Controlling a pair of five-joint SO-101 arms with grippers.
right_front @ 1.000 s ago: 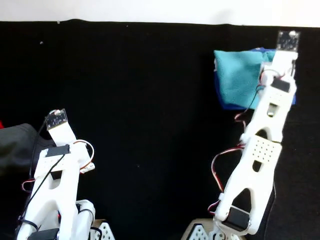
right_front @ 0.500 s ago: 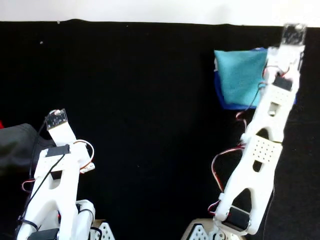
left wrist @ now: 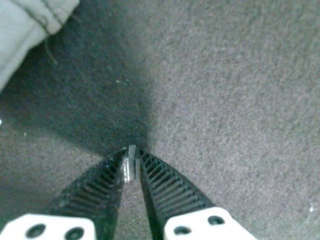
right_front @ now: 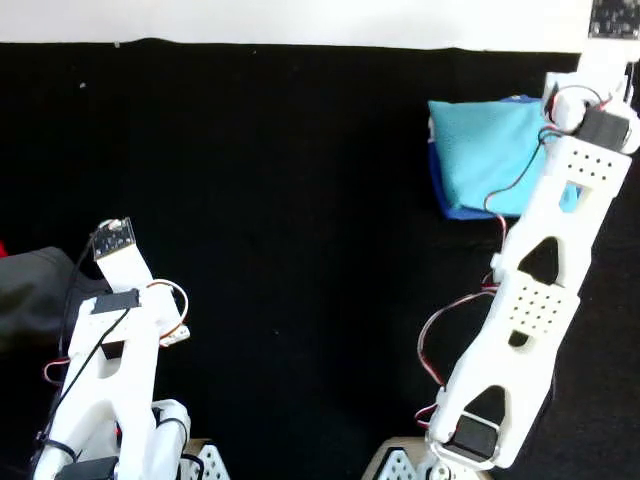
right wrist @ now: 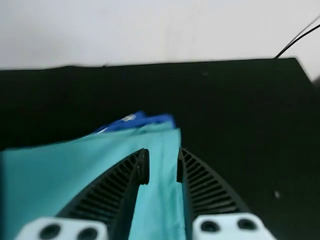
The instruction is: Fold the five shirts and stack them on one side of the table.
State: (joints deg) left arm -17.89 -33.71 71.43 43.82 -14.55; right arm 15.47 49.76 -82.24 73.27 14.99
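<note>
1. The teal shirt [right_front: 485,150] lies folded at the far right of the black tabletop [right_front: 300,180]. It rests on top of a blue shirt [right_front: 465,212], which peeks out along the edges.
2. The right arm [right_front: 535,310] stretches far out along the right side of this little pile.
3. The right jaws are a little apart, and nothing is held between them. In the right wrist view the teal shirt [right wrist: 60,170] shows behind them, with its edge close by one of them. A bit of the blue shirt [right wrist: 135,121] sticks out past it. A white wall [right wrist: 150,30] stands behind the tabletop.
4. The left arm [right_front: 110,370] is near the front left corner.
5. The left jaws are pressed together at the tips and hold nothing. They point down at bare tabletop [left wrist: 240,90].
6. A dark cloth bundle [right_front: 30,290] lies in a lump at the left edge, just beside the left arm.
7. In the left wrist view a grey cloth [left wrist: 30,22] shows in one corner, apart from the jaws (it may be that same bundle, but this cannot be told).
</note>
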